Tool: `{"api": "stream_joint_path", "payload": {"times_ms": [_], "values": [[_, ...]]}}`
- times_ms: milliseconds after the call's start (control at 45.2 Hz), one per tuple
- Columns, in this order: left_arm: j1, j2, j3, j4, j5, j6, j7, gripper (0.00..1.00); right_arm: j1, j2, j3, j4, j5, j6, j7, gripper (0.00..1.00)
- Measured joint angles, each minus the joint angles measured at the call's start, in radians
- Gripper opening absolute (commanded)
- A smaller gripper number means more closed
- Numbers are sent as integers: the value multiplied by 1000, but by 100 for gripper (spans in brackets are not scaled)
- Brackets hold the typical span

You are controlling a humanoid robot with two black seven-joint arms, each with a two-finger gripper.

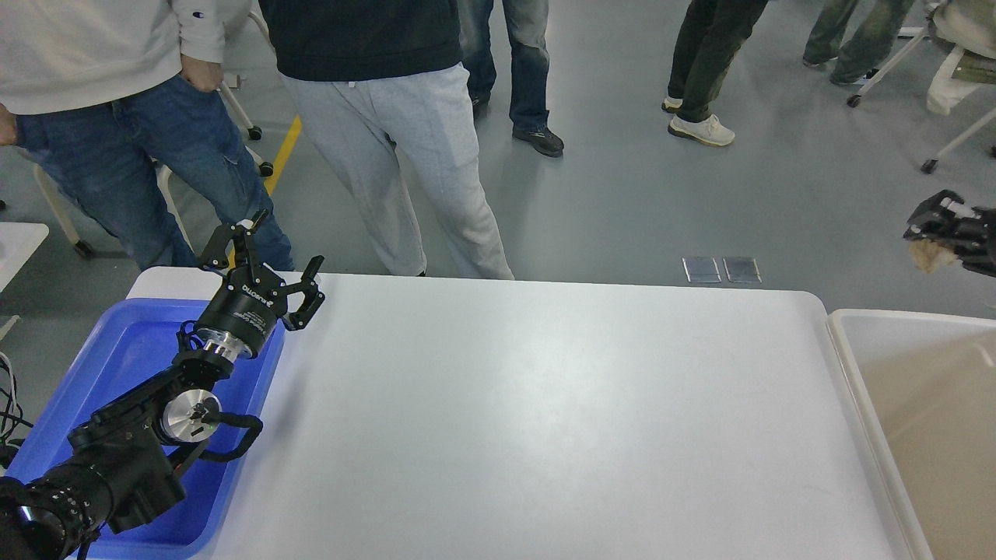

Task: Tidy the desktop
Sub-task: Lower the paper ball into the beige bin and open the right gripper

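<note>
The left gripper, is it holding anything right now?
No, the left gripper has its fingers spread open above the far end of the blue tray, with nothing between them.

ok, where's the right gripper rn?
Head view, far right edge: the right gripper hangs above the beige bin, past the desktop, shut on a tan scrap.

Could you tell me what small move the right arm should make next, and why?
Probably lower the right gripper toward the beige bin and release. It appears to hold a tan scrap above and behind the bin's far rim, and the desktop shows nothing left.
</note>
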Motion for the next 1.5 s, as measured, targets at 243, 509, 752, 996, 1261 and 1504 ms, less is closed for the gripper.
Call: {"api": "stream_joint_path", "payload": {"times_ms": [243, 509, 752, 996, 1261, 1504], "values": [[0, 0, 0, 0, 0, 0, 0, 100, -155, 102, 0, -275, 219, -83, -2, 0], [0, 0, 0, 0, 0, 1, 0, 100, -378, 327, 39, -657, 427, -133, -9, 0], [0, 0, 0, 0, -1, 1, 0, 100, -536, 475, 178, -851, 495, -152, -34, 0], [0, 0, 0, 0, -1, 2, 0, 100, -626, 540, 348, -911, 518, -160, -58, 0], [0, 0, 0, 0, -1, 2, 0, 100, -681, 563, 467, -931, 528, -162, -71, 0], [0, 0, 0, 0, -1, 2, 0, 100, -706, 569, 526, -936, 531, -162, -73, 48]]}}
